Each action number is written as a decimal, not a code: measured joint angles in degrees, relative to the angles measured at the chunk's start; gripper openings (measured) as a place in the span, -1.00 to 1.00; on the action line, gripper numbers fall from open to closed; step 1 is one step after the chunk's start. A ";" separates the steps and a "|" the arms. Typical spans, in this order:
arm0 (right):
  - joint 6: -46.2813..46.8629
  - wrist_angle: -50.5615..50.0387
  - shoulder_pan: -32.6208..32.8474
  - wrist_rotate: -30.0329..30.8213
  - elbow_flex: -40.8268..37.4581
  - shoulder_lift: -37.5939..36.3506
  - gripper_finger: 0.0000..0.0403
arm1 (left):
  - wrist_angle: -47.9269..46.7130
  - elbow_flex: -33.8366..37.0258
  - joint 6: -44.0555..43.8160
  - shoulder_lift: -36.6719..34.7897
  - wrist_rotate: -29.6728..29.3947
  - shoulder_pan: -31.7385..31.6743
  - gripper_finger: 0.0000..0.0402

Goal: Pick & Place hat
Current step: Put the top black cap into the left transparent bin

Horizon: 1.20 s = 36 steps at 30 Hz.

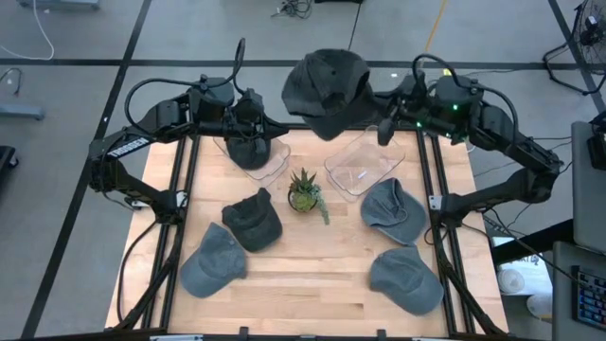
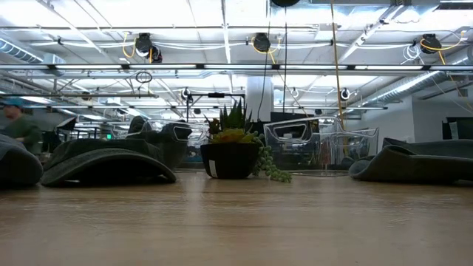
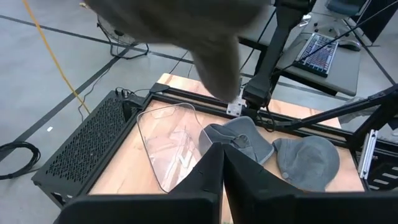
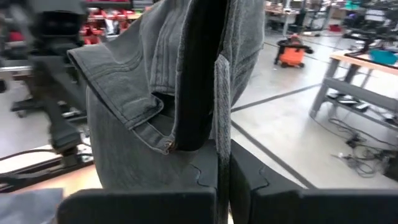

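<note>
My right gripper point(image 1: 379, 119) is shut on a dark grey hat point(image 1: 327, 87), held high over the table's far edge between the two clear trays. In the left wrist view that hat point(image 3: 186, 25) is a blur at the top. My left gripper point(image 1: 254, 128) is shut on nothing point(image 3: 222, 171), above the left tray point(image 1: 275, 166), in which a dark hat point(image 1: 246, 152) lies. The right tray point(image 1: 362, 169) holds no hat. Several more hats lie on their brims on the table: a dark one point(image 1: 252, 220) and grey ones point(image 1: 214, 261), point(image 1: 390, 210), point(image 1: 405, 280). My right gripper pinches the hat's brim between its two fingers. The fingers lie about level and come from the table's right side. The hat is lifted clear of the table and trays.
A small potted plant point(image 1: 305, 194) stands mid-table between the trays and the loose hats; its dark pot point(image 2: 230, 159) is in the low view. Black frame rails point(image 1: 431, 204) run along both table sides. Bare wood lies along the near edge point(image 1: 303, 294).
</note>
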State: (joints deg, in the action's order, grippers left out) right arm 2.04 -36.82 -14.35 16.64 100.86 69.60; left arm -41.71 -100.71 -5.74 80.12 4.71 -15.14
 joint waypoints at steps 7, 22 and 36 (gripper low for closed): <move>2.86 -0.09 6.40 -1.88 0.00 -0.86 -1.00 | -0.16 0.01 5.37 -0.28 1.70 0.00 -0.98; 15.61 -0.76 9.40 -22.29 0.02 -2.48 -1.00 | -1.28 0.02 33.59 -2.54 2.63 3.09 -0.48; 27.07 -2.27 9.33 -31.76 0.02 2.15 -1.00 | -0.73 0.02 57.98 -5.33 -12.63 9.81 0.27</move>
State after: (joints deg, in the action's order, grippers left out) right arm 29.11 -39.09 -5.02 -15.12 100.88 71.76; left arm -42.44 -100.68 52.24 74.78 -7.92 -5.33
